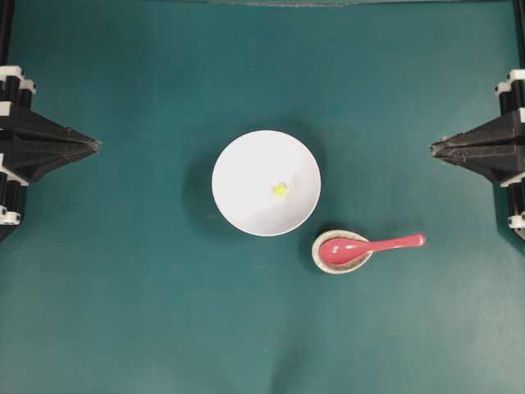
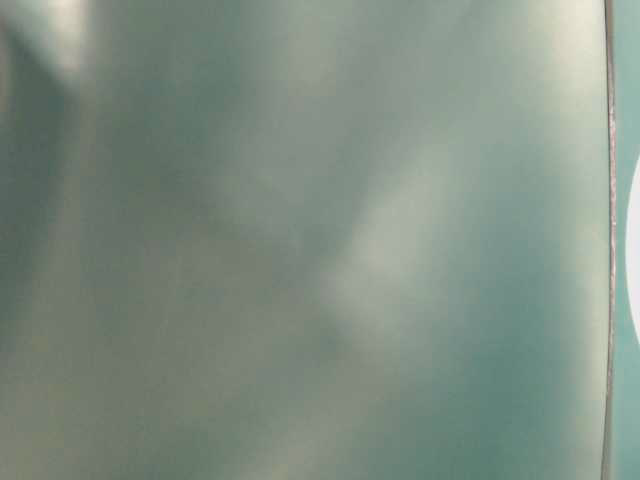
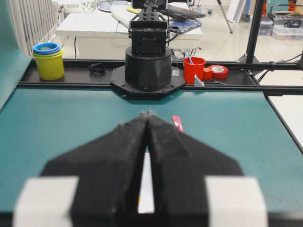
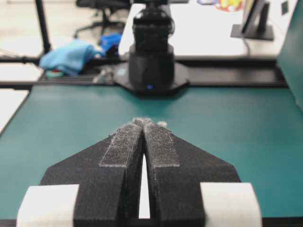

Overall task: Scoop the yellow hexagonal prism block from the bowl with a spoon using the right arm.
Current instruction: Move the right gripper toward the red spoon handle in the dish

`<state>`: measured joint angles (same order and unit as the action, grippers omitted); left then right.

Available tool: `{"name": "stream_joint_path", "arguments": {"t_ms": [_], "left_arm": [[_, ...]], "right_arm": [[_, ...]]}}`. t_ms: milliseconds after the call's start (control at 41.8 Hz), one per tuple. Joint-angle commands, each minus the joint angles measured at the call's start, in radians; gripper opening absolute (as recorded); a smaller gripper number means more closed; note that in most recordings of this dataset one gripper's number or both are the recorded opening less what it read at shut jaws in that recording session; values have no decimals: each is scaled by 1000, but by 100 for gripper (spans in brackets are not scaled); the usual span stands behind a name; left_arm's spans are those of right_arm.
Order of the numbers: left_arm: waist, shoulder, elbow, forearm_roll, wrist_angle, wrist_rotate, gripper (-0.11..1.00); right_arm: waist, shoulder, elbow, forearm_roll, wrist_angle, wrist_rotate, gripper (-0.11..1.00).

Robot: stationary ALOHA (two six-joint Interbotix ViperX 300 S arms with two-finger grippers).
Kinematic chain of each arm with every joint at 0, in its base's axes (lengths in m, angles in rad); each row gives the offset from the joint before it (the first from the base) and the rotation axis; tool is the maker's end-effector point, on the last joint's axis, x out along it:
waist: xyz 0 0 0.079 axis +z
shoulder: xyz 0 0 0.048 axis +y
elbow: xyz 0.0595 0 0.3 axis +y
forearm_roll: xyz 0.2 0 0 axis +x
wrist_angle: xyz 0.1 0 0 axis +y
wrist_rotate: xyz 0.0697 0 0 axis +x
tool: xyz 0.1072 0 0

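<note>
Scanning the overhead view left to right, we first meet the left gripper (image 1: 96, 145) at the left edge of the teal table (image 1: 123, 312). Its two black fingers meet at the tips; clenched, gripping nothing. The left wrist view agrees: the fingers (image 3: 118, 156) close to a point, with only a thin slit behind the tips.

Near the middle we note the white bowl (image 1: 246, 168), upright on the table. The yellow block (image 1: 280, 190) lies inside it, a little right of and below the bowl's centre, as the overhead view shows it. It touches nothing but the bowl.

Just right of and below the bowl sits a small speckled dish (image 1: 322, 259), apart from the bowl's rim. The pink spoon (image 1: 369, 245) rests with its scoop in the dish and its handle pointing right, out over the table, slightly raised toward the far end.

At the right edge we find the right gripper (image 1: 433, 148), well apart from the spoon. Its fingers (image 4: 123, 156) are pressed together at the tips in the right wrist view; clenched, empty.

The table-level view is blurred teal; only a sliver of white at its right edge shows.
</note>
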<state>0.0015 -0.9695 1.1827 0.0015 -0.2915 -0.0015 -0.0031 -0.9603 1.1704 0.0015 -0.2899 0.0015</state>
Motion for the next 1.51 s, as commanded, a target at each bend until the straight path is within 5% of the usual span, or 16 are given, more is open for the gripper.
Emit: {"name": "stream_joint_path", "arguments": {"t_ms": [0,454,693,789,980,1483], "left_arm": [[0,9,-23,8,0,-6,0],[2,5,-26,9,-3,-9,0],[0,6,-26,9,-5,-9,0],[2,6,-26,9,-5,-9,0],[0,5,-26,11,-5,-9,0],[0,5,-26,11,-6,-8,0]], "right_arm": [[-14,8,-25,0,-2,-11,-1],[-15,41,-58,-2,44,-23,2],[-17,54,-55,0,67,-18,47],[-17,81,-55,17,133,-2,55],[-11,164,-44,18,163,6,53],[92,456,34,37,-100,44,53]]}}
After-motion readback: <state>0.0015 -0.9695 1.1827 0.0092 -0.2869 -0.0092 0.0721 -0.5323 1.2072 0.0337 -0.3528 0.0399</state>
